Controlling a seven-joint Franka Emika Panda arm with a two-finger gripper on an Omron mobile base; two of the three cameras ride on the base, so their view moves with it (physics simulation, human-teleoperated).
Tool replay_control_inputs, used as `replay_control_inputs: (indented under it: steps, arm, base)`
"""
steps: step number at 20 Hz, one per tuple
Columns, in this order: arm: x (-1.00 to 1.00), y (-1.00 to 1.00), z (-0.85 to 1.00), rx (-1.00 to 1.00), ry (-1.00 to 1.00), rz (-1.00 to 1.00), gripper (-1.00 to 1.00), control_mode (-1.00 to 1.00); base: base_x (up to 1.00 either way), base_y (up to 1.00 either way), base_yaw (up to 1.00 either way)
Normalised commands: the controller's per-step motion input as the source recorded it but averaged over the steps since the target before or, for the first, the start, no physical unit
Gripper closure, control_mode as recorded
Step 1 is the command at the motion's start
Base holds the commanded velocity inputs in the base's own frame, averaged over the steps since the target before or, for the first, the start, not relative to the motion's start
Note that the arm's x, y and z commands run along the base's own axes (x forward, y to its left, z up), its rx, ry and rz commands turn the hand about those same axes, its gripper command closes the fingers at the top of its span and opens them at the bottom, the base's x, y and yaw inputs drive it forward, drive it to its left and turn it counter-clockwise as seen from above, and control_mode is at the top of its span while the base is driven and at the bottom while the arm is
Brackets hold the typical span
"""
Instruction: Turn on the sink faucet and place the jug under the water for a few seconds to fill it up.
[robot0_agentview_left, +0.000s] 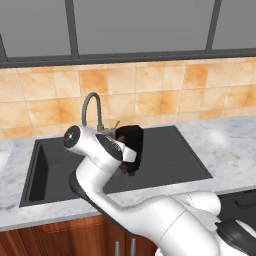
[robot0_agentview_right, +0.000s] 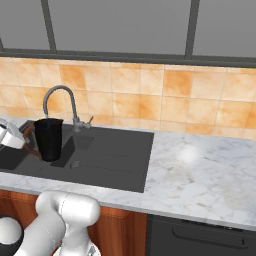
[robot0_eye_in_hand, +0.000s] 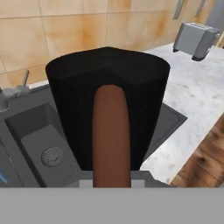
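The black jug (robot0_agentview_left: 132, 136) (robot0_agentview_right: 48, 139) hangs upright over the dark sink (robot0_agentview_left: 170, 160) (robot0_agentview_right: 115, 155), close to the grey gooseneck faucet (robot0_agentview_left: 91, 106) (robot0_agentview_right: 59, 94). My gripper (robot0_agentview_left: 129, 165) (robot0_agentview_right: 25, 141) is shut on the jug's reddish-brown handle (robot0_eye_in_hand: 111, 135). From the right base view the jug's rim sits just below the spout's end. The faucet's lever (robot0_eye_in_hand: 17, 89) shows behind the jug (robot0_eye_in_hand: 109, 83). A thin blue streak of water (robot0_eye_in_hand: 2, 177) shows low in the sink at the hand view's left edge. My arm hides the large basin's middle in the left base view.
A small basin with a round drain (robot0_eye_in_hand: 51, 155) lies below the jug. Marble counter (robot0_agentview_right: 200, 170) runs to the right of the sink, with a grey toaster (robot0_eye_in_hand: 197, 39) on it. An orange tiled wall (robot0_agentview_left: 150, 85) and a window stand behind.
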Motion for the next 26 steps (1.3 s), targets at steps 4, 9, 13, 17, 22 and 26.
replay_control_inputs:
  steps: [4,9,13,17,22,26]
  arm:
    - [0.00,0.51,-0.17,0.00,0.00,0.15,1.00,-1.00]
    - [0.00,0.59,-0.07,0.00,0.06,0.00,1.00,-1.00]
    - [0.00,0.49,-0.08,0.00,0.04,0.00,1.00,-1.00]
    - [0.00,0.41,-0.09,0.00,0.02,0.00,1.00,-1.00]
    - [0.03,0.34,-0.04,0.00,0.00,0.00,1.00,-1.00]
    - [0.14,0.24,-0.01,0.00,0.00,0.00,1.00,-1.00]
  base:
    - [0.00,0.00,0.00]
    - [0.00,0.00,0.00]
    - [0.00,0.00,0.00]
    - [0.00,0.00,0.00]
    - [0.00,0.00,0.00]
    - [0.00,0.00,0.00]
